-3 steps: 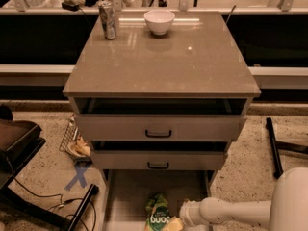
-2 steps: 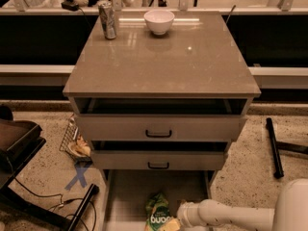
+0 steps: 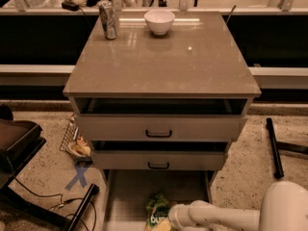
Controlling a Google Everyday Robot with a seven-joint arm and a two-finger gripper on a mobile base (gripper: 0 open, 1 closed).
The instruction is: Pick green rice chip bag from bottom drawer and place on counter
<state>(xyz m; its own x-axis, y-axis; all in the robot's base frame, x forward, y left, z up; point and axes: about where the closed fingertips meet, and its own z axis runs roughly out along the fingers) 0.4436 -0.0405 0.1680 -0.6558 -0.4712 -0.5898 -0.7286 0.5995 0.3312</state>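
green rice chip bag (image 3: 156, 211) lies on the floor of the bottom drawer (image 3: 126, 196), near the middle of its front edge, crumpled, with its lower part cut off by the bottom of the camera view. the drawer is pulled out well past the two upper drawers. the gripper (image 3: 170, 219) comes in low from the right on a white arm (image 3: 226, 217) and sits right against the bag's right side. whether it is released or clenched on the bag, i cannot tell.

over the last second the arm's tip has slid leftward along the drawer's front edge, from just beside the bag to meeting it. the bag itself looks to be in the same spot. my reading is that the reach is ending and the grasp is about to start or only just starting; lifting has not begun.

the counter (image 3: 163, 66) holds a white bowl (image 3: 159, 21) at the middle of its back edge and a can (image 3: 109, 19) towards the back left corner. its front half is bare, which should suit the drop.
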